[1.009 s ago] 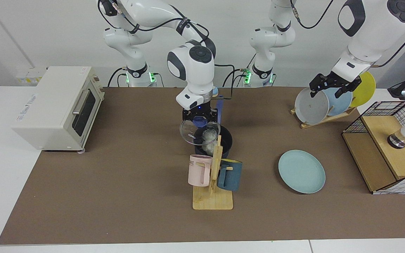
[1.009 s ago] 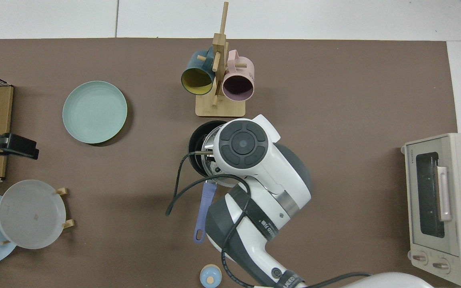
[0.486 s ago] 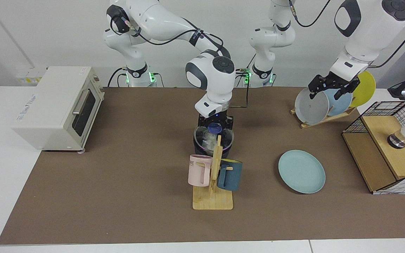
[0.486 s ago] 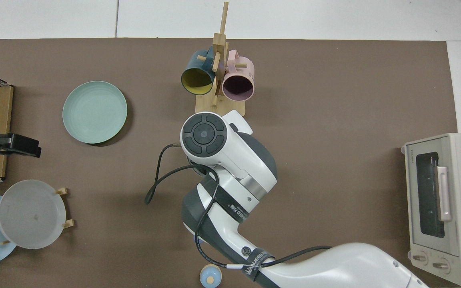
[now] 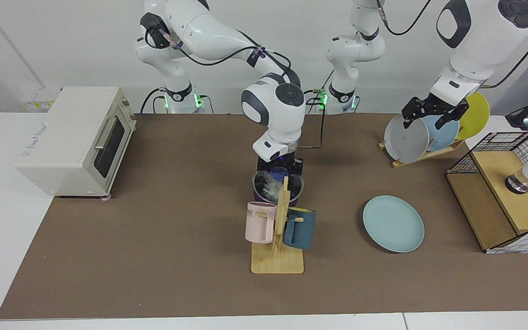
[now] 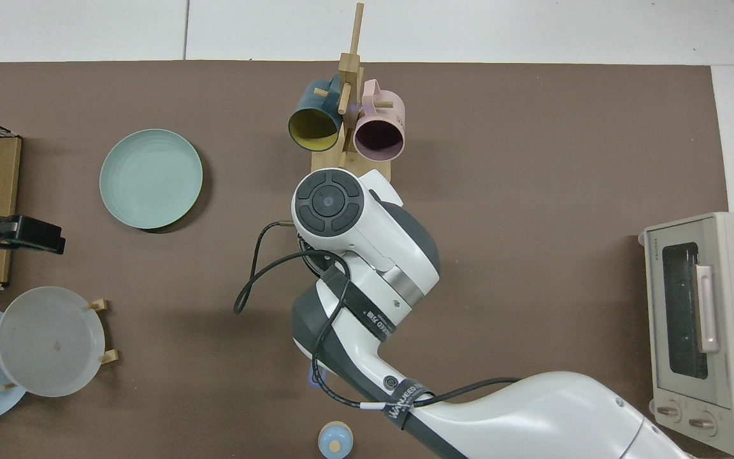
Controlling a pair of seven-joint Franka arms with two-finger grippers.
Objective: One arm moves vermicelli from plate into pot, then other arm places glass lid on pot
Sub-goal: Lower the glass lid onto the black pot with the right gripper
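The black pot point(image 5: 277, 196) stands at the table's middle, just behind the mug stand. The glass lid point(image 5: 264, 182) lies level on its rim. My right gripper point(image 5: 278, 173) reaches straight down and is shut on the lid's blue knob. The pale vermicelli point(image 5: 271, 186) shows through the glass, inside the pot. The teal plate point(image 5: 393, 223) point(image 6: 150, 178) lies bare on the mat. My left gripper point(image 5: 424, 120) point(image 6: 55, 237) hangs open and holds nothing above the plate rack; that arm waits. In the top view the right arm hides the pot and the lid.
A wooden stand point(image 5: 277, 261) with a pink mug point(image 5: 260, 222) and a dark blue mug point(image 5: 299, 228) stands right in front of the pot. A toaster oven point(image 5: 74, 140), a rack of upright plates point(image 5: 422, 135), a wire-and-wood basket point(image 5: 504, 192) and a small dome bell point(image 6: 335, 441) are around.
The right arm swung the tilted lid over the pot and lowered it level onto the rim. The left arm has barely moved.
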